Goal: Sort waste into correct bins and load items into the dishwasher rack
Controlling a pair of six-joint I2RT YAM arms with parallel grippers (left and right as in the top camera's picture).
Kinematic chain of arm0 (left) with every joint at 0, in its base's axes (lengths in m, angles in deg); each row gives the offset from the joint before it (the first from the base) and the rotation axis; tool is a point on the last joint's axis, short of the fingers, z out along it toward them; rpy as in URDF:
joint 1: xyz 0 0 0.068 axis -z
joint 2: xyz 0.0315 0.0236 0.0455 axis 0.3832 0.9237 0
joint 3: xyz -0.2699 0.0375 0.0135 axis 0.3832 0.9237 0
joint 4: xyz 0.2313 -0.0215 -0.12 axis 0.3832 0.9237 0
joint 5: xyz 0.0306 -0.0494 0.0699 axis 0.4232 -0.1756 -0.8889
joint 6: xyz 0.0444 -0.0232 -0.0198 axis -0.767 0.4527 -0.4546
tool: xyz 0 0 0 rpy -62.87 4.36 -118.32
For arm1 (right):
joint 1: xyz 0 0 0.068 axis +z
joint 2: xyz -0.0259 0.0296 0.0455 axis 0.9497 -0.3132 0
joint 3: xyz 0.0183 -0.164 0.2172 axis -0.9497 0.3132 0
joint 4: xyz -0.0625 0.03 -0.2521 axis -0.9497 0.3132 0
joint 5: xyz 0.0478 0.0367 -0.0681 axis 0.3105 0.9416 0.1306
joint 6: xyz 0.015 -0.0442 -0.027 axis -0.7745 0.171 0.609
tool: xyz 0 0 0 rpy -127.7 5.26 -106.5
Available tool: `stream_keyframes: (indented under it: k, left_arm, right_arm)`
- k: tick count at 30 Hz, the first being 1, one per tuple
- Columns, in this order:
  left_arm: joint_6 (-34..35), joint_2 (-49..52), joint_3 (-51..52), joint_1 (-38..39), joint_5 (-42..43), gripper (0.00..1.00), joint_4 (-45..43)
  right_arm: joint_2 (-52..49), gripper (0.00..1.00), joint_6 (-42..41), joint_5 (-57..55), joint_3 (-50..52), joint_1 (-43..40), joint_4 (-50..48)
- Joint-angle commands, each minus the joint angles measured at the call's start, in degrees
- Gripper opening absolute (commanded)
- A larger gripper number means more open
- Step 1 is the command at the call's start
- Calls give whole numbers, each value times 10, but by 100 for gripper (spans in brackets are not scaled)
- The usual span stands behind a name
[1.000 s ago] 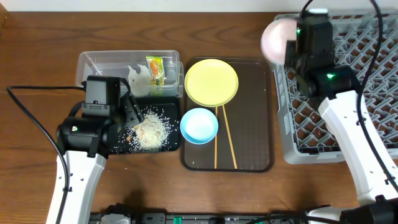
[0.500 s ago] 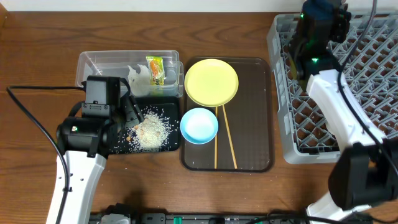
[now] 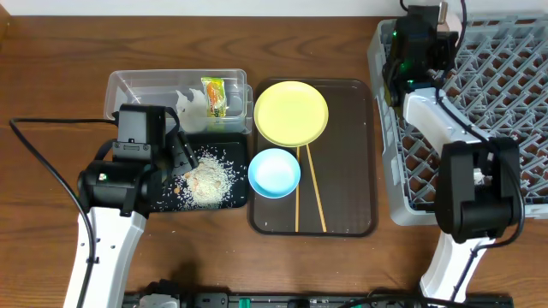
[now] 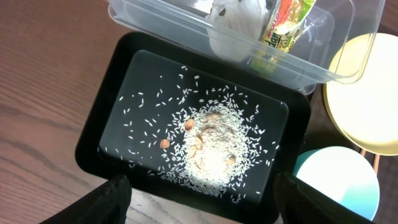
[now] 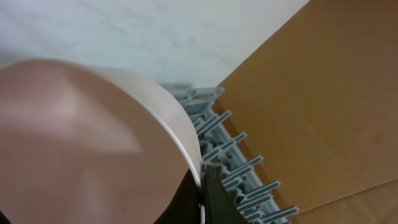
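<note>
My right gripper (image 5: 202,186) is shut on the rim of the white bowl (image 5: 81,143), held over the far left corner of the grey dishwasher rack (image 3: 497,128); the wrist (image 3: 419,38) hides the bowl from above. My left gripper (image 4: 205,208) is open and empty above the left side of the black tray (image 4: 93,134), which holds rice scraps (image 4: 211,143). The clear tub (image 3: 137,85) holds the snack wrapper (image 3: 214,94) and the paper wad (image 3: 193,107). The yellow plate (image 3: 291,113), the blue bowl (image 3: 274,172) and two chopsticks (image 3: 317,192) lie on the brown tray. The small cup is out of view.
The dark brown serving tray (image 3: 351,154) lies between the bins and the rack. Rack pegs (image 5: 242,162) stand right beside the bowl's rim. A black cable (image 3: 43,162) trails left of my left arm on the wooden table (image 3: 51,51).
My right arm has swung the white bowl from beside the rack's left edge to its far left corner; the wrist now hides the bowl from above. The left arm has not moved.
</note>
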Motion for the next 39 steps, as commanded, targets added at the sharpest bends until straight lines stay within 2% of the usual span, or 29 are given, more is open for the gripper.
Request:
stream_keyframes:
  k: [1,7,13,22,23,24,28,31,35,39]
  left_arm:
    - [3,0,-4,-2,-3,77,1]
    - [3,0,-4,-2,-3,77,1]
    - [3,0,-4,-2,-3,76,1]
    - [3,0,-4,-2,-3,76,2]
    - [3,0,-4,-2,-3,77,2]
    - [3,0,-4,-2,-3,77,2]
    - [3,0,-4,-2,-3,77,2]
    - [3,0,-4,-2,-3,76,2]
    - [3,0,-4,-2,-3,77,4]
    - [3,0,-4,-2,-16,76,9]
  right_arm:
    - [-11,1,-6,-14,-3,5,-2]
    - [-14,1,-15,0,-1,18,29]
    - [-14,1,-112,8,-1,26,132]
    - [20,2,-201,40,-1,48,257]
    - [31,4,-208,63,-1,48,274]
    - [46,10,-216,97,-1,48,297]
    - [105,44,-226,201,-1,48,366]
    - [148,60,-226,266,-1,50,412]
    - [201,61,-229,417,-1,63,486]
    - [219,61,-274,613,-1,88,551]
